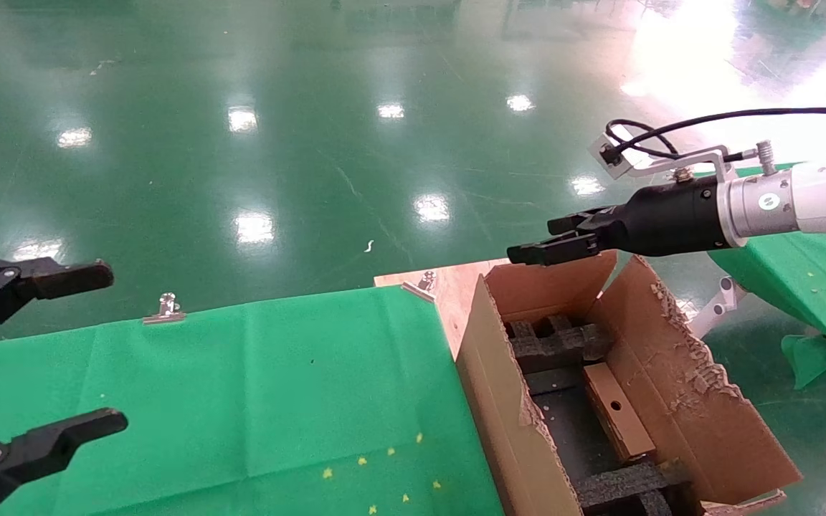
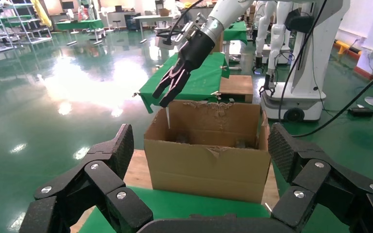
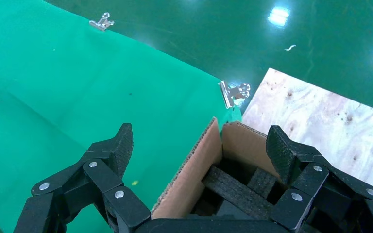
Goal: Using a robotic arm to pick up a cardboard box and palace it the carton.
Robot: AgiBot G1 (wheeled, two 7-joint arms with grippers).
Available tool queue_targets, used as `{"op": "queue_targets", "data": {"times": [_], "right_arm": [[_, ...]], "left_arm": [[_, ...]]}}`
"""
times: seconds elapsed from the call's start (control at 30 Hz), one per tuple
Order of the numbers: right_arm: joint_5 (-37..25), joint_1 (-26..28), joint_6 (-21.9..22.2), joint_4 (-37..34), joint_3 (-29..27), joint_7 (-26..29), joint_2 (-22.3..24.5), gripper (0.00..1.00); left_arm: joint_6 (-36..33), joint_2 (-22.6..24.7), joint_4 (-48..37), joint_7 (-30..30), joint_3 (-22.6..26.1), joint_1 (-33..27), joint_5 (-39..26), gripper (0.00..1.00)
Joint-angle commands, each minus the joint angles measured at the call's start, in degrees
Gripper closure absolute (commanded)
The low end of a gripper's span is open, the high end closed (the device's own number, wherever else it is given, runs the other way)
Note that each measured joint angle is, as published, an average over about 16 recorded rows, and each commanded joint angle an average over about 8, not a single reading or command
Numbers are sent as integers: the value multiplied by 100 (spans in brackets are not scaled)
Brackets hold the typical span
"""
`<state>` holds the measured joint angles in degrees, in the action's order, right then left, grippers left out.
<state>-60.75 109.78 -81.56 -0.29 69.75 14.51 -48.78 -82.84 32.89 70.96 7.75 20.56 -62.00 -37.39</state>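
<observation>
The small flat brown cardboard box (image 1: pixel 617 412) with a round hole lies inside the large brown carton (image 1: pixel 499 387), between black foam blocks (image 1: pixel 556 344). My right gripper (image 1: pixel 538 244), on the white arm with the black wrist, hangs open and empty just above the carton's far end. Its wrist view looks down between its spread fingers (image 3: pixel 200 143) at the carton corner (image 3: pixel 194 165) and foam (image 3: pixel 238 187). My left gripper (image 1: pixel 108 347) is open and empty over the green table at the far left. Its wrist view (image 2: pixel 201 145) shows the carton (image 2: pixel 204 167) and the right gripper (image 2: pixel 175 80) above it.
The green cloth table (image 1: pixel 241 401) lies left of the carton, with metal clips (image 1: pixel 165 308) (image 1: pixel 424 283) on its far edge. A plywood board (image 1: pixel 449 287) sits under the carton. A second green table (image 1: pixel 814 279) stands at right. Another robot (image 2: pixel 301 58) stands beyond the carton.
</observation>
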Motion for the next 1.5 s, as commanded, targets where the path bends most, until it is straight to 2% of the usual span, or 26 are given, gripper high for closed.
{"op": "queue_targets", "data": {"times": [0.03, 0.3, 0.47, 1.5], "right_arm": [[61, 24, -147, 42, -39, -37, 37, 0], [17, -42, -2, 42, -35, -8, 8, 0], [90, -243, -8, 344, -254, -23, 63, 0], [1057, -2705, -226, 4131, -3007, -213, 769, 0]], "left_arm": [[0, 0, -1, 0, 0, 0, 0, 0], [0, 0, 0, 0, 0, 0, 0, 0], [0, 0, 0, 0, 0, 1, 0, 0], [0, -1, -1, 0, 0, 0, 0, 0]]}}
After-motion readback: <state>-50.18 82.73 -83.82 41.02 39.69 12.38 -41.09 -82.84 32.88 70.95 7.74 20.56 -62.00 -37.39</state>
